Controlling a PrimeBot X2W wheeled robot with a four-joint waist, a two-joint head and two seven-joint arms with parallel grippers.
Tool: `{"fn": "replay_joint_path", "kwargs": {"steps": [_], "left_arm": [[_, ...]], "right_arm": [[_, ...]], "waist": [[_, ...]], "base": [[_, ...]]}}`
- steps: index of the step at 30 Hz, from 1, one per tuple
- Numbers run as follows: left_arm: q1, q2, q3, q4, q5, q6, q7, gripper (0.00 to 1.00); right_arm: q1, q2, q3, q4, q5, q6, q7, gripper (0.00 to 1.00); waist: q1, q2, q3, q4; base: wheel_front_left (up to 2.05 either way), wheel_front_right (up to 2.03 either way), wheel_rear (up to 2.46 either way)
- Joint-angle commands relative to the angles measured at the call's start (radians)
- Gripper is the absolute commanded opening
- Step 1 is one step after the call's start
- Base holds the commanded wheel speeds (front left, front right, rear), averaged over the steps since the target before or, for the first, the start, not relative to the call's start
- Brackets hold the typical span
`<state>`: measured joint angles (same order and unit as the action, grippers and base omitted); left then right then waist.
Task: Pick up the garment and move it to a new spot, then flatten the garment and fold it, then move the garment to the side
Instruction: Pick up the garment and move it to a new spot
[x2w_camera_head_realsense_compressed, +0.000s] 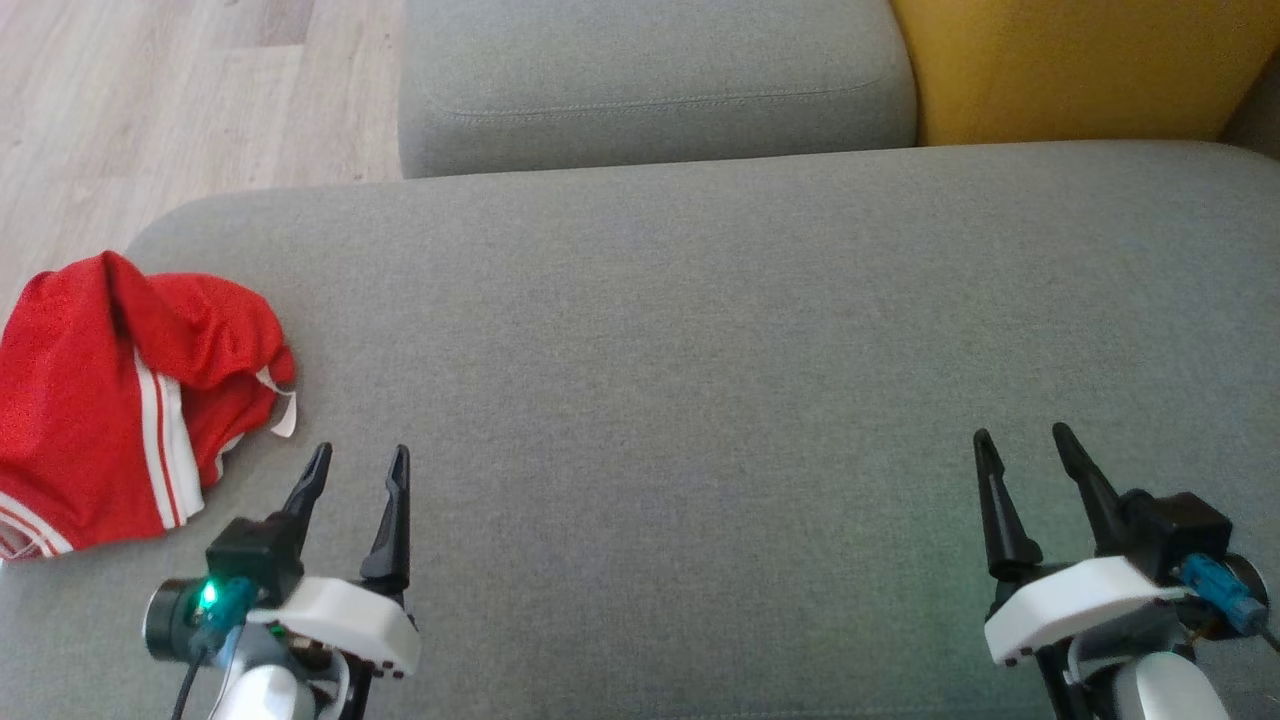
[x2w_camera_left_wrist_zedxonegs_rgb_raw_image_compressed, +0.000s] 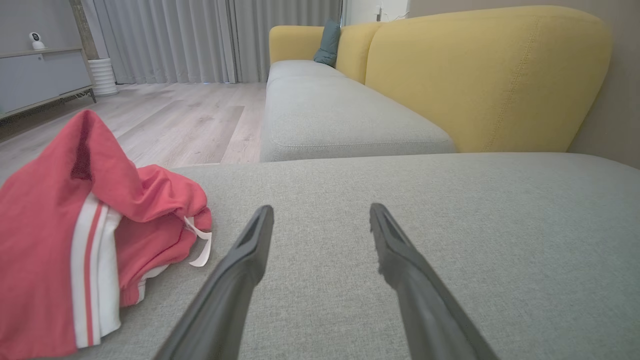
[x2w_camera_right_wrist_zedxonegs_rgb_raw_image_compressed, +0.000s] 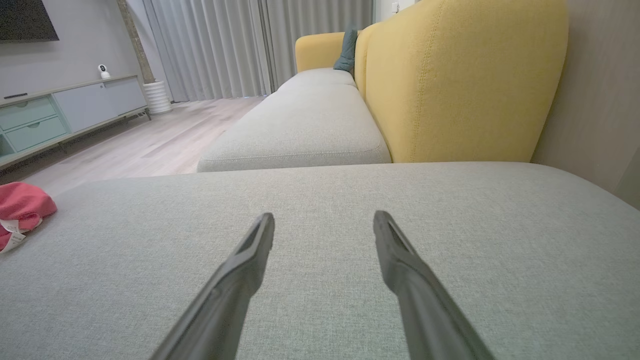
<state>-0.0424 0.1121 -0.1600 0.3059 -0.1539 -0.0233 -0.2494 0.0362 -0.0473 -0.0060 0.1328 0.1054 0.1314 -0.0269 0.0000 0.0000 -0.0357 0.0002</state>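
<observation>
The left gripper and right gripper are held low and well apart, fingers spread wide, nothing gripped between them.

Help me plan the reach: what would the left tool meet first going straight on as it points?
Likely the bare grey cushion; the left tool points past the red garment, which lies to its left. Depth is unclear.

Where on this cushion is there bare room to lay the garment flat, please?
The grey cushion is bare from the red garment at its left edge across to the right, including between the left hand and right hand. Only that left corner is crowded.
</observation>
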Motion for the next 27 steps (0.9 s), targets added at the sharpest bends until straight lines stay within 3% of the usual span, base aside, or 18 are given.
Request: {"fn": "replay_joint_path", "kwargs": {"steps": [1, 9, 27], "left_arm": [[-0.043, 0.006, 0.035, -0.027, -0.007, 0.007, -0.012, 1.00], [-0.056, 0.005, 0.034, -0.019, -0.009, 0.011, -0.012, 1.00], [-0.091, 0.041, 0.051, -0.015, -0.007, 0.018, -0.012, 1.00]], "right_arm": [[-0.031, -0.005, 0.020, -0.033, 0.002, -0.001, -0.015, 1.00], [-0.028, -0.004, 0.013, -0.059, -0.007, -0.001, -0.017, 1.00], [-0.030, -0.003, 0.054, -0.111, 0.008, -0.001, 0.008, 1.00]], "waist": [[0.0000, 0.0000, 0.000, 0.003], [0.0000, 0.0000, 0.003, 0.048], [0.0000, 0.0000, 0.000, 0.348]], "base": [[0.00, 0.00, 0.00], [0.00, 0.00, 0.00], [0.00, 0.00, 0.00]]}}
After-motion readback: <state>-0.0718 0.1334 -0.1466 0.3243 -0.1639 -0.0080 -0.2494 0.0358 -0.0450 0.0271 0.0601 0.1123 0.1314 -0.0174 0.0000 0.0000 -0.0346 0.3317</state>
